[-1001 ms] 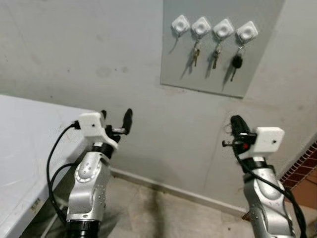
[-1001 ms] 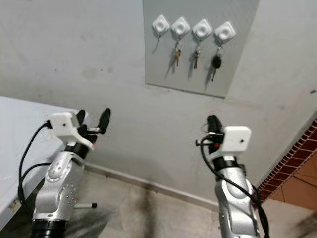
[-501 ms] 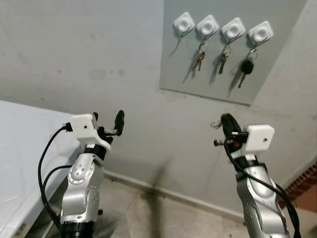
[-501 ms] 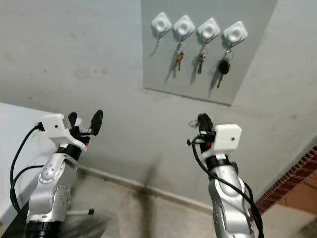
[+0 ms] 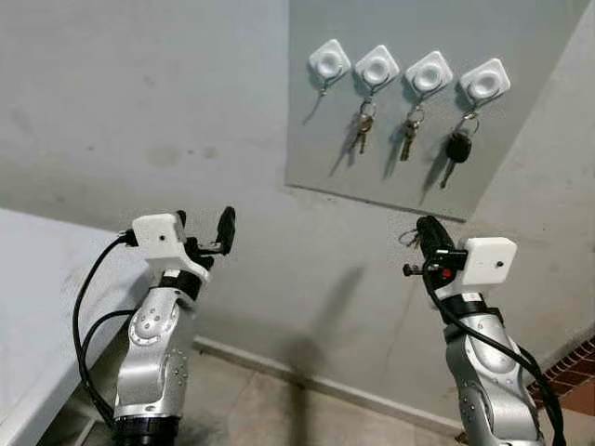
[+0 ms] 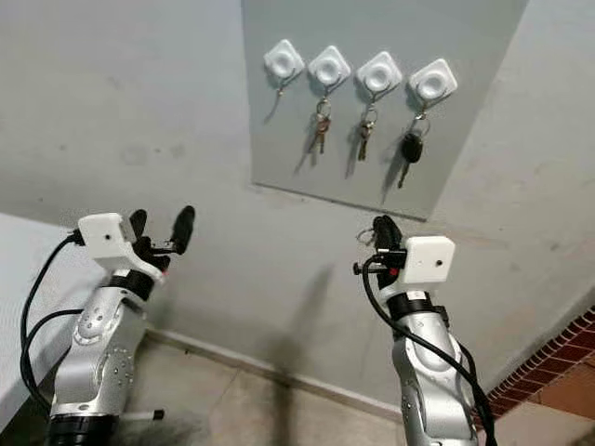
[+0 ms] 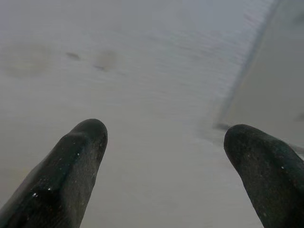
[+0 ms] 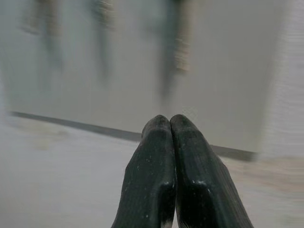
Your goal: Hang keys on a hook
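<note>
A grey board (image 5: 325, 158) hangs on the wall with four white hooks. Its leftmost hook (image 5: 329, 60) is bare. The two middle hooks carry small metal keys (image 5: 362, 133), and a black car key (image 5: 457, 147) hangs from the last one. My right gripper (image 5: 427, 229) is raised below the board's lower right part, shut on a small key ring (image 5: 409, 239) that sticks out beside its fingertips. The right wrist view shows its fingers (image 8: 156, 161) pressed together, pointing at the blurred board. My left gripper (image 5: 204, 225) is raised at the left, open and holding nothing.
A white table (image 5: 28, 279) stands at the left beside my left arm. A bare grey wall (image 5: 139, 111) runs behind everything, with a skirting and tiled floor (image 5: 279, 409) below. Red brickwork (image 5: 581, 367) shows at the lower right corner.
The whole picture has shifted, so the camera moved: the board now sits further left and looks a little larger. Both arms keep the same raised pose, and the right gripper stays shut.
</note>
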Available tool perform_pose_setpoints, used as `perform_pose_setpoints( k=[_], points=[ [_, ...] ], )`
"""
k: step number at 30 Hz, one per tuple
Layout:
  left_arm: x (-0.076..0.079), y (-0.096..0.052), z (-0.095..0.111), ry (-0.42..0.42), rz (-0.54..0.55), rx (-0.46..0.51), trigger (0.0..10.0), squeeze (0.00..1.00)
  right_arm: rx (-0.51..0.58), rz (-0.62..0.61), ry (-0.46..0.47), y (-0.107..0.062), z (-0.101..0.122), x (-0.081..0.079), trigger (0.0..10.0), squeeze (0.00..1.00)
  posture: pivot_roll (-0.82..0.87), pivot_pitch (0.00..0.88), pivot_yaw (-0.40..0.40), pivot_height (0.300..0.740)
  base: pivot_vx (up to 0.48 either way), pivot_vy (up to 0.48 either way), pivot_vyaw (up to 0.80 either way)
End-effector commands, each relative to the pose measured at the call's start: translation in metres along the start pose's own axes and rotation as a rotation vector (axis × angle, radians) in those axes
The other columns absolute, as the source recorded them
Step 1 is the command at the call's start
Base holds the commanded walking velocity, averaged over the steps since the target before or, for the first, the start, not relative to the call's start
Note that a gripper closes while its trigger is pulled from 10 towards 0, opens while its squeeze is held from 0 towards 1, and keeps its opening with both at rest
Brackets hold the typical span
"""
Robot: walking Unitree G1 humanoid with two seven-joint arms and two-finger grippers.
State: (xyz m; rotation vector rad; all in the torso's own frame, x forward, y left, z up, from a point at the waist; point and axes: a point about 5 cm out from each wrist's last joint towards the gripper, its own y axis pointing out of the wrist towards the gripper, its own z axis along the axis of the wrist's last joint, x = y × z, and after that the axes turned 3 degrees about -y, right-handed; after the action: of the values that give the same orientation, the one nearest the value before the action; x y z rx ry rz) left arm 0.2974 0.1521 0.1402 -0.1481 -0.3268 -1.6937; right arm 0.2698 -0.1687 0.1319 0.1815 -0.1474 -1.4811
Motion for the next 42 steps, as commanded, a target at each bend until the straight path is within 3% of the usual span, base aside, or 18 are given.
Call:
perform_pose_setpoints(
  k=[1,6,19,27,42],
  points=[
    [0.003,0.000,0.000,0.002,-0.004,-0.003,10.0,0.00,0.026,-0.001,-0.004,0.002,0.007,0.002,10.0,0.00,-0.01,0.000,-0.022,0.740,0.304,0.000,0.00],
    [0.002,0.001,-0.001,0.000,0.020,-0.008,10.0,0.00,0.021,0.012,-0.002,0.002,0.006,0.001,10.0,0.00,-0.01,0.000,-0.023,0.740,0.061,0.000,0.00],
    [0.010,0.001,0.005,0.012,-0.009,0.006,10.0,0.00,0.040,0.209,-0.033,0.011,0.014,-0.014,10.0,0.00,-0.01,0.002,-0.027,0.740,0.000,0.000,0.00],
    [0.019,0.003,0.013,0.068,-0.073,0.025,10.0,0.00,0.080,0.355,-0.020,0.022,0.022,-0.032,10.0,0.00,0.00,0.000,-0.032,0.740,0.000,0.000,0.00],
    [0.032,0.006,0.020,0.089,-0.142,0.045,10.0,0.00,0.136,0.539,0.039,0.043,0.033,-0.072,10.0,0.00,0.01,0.000,-0.032,0.740,0.000,0.000,0.00]
  ],
)
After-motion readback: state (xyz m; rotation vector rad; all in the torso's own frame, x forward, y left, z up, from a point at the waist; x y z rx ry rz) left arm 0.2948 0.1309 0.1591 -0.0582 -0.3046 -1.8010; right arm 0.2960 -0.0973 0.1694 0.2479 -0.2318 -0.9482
